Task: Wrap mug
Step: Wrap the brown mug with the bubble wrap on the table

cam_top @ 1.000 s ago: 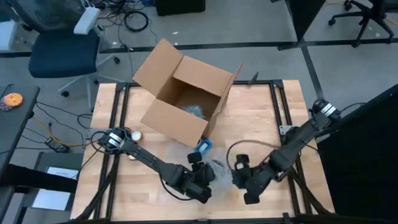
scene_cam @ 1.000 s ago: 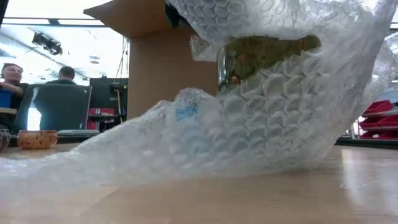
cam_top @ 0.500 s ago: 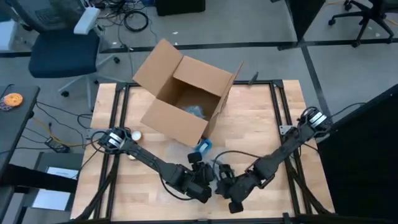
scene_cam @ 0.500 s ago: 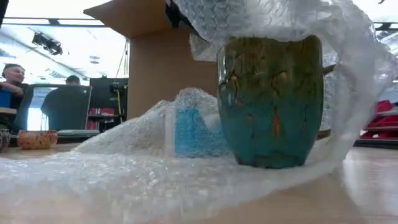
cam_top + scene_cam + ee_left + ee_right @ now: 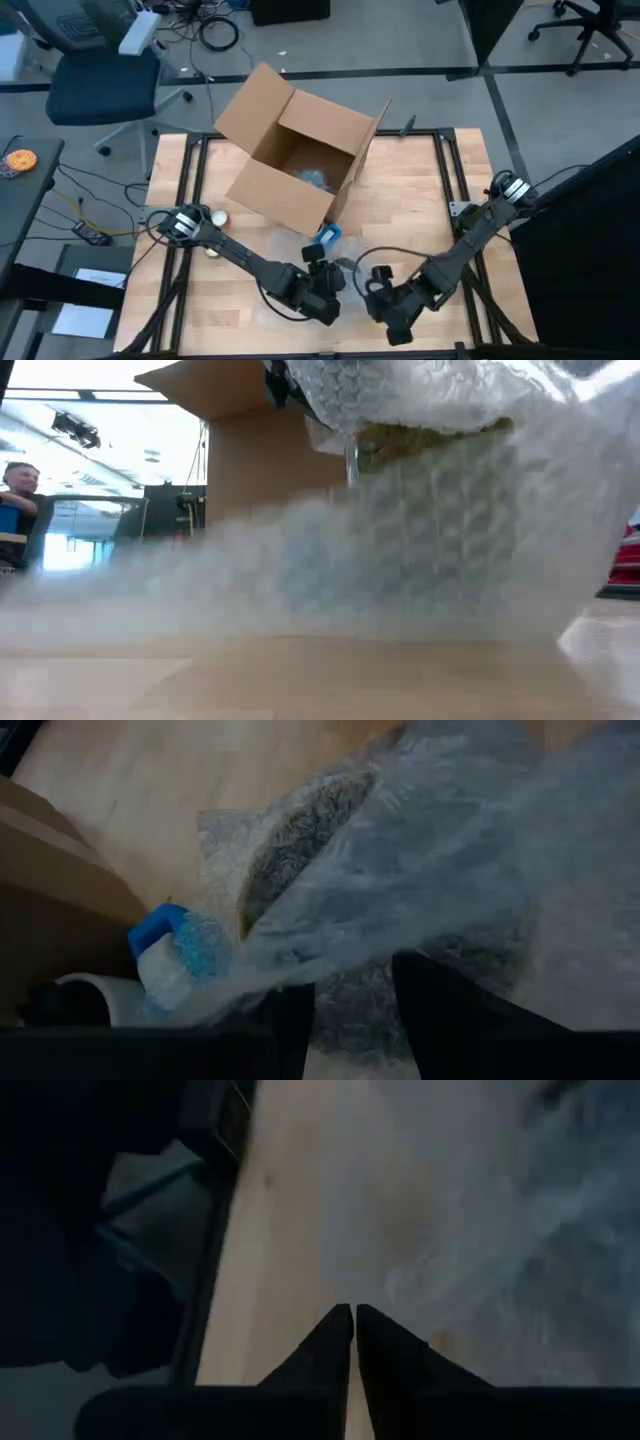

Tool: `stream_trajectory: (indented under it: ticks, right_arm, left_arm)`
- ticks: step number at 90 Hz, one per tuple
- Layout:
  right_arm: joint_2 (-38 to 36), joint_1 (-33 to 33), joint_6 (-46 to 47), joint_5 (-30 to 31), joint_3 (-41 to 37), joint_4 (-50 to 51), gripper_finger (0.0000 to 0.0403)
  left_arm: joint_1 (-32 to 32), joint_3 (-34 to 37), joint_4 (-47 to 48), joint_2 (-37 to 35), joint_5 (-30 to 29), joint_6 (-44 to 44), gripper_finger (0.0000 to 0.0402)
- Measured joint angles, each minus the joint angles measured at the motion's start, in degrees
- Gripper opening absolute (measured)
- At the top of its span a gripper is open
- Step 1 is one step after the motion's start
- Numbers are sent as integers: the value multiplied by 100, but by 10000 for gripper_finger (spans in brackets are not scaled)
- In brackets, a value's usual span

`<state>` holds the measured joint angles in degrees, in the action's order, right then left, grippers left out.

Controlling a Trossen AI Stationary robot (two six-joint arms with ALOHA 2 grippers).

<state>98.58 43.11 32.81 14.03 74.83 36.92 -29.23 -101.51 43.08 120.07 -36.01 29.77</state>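
A teal and brown mug (image 5: 430,440) stands behind a raised sheet of bubble wrap (image 5: 400,560); only its rim band shows in the low view. The left wrist view shows the mug (image 5: 300,840) through the bubble wrap (image 5: 450,850). My left gripper (image 5: 325,295) is at the mug, near the table's near edge, closed on it and its wrap. My right gripper (image 5: 382,302) is just right of it, shut, at the wrap's (image 5: 350,268) near-right part. My left gripper (image 5: 350,1010) has one finger on each side of a wrap-covered part of the mug (image 5: 350,985). Which part of the mug that is, the wrap hides. My right gripper (image 5: 353,1315) has its fingertips closed together at the wrap's edge (image 5: 420,1295). The pinched spot is too hazy to make out, but the sheet stands lifted in front of the mug.
An open cardboard box (image 5: 295,160) stands upright at the table's far middle. A small blue and white object (image 5: 327,236) sits between the box and the mug. A person (image 5: 18,485) sits in the room beyond, and an office chair (image 5: 100,80) stands past the far-left corner.
My right gripper went left toward the mug, then came back right. The wrap's near part first dropped flat on the table and bared the mug. It is now raised again in front of the mug, blurred by motion.
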Motion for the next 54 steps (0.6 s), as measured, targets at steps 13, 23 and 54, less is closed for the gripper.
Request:
stream_trajectory:
  ticks: [13, 23, 54]
  right_arm:
    - [342, 2, 61, 22, -4, -125, 0]
    - [373, 2, -156, 168, -4, -791, 0]
    - [7, 15, -1243, 742, 375, -1279, 0]
  left_arm:
    - [0, 0, 6, 0, 20, 49, 120]
    - [0, 0, 26, 0, 36, 44, 120]
    - [4, 0, 37, 2, 39, 42, 120]
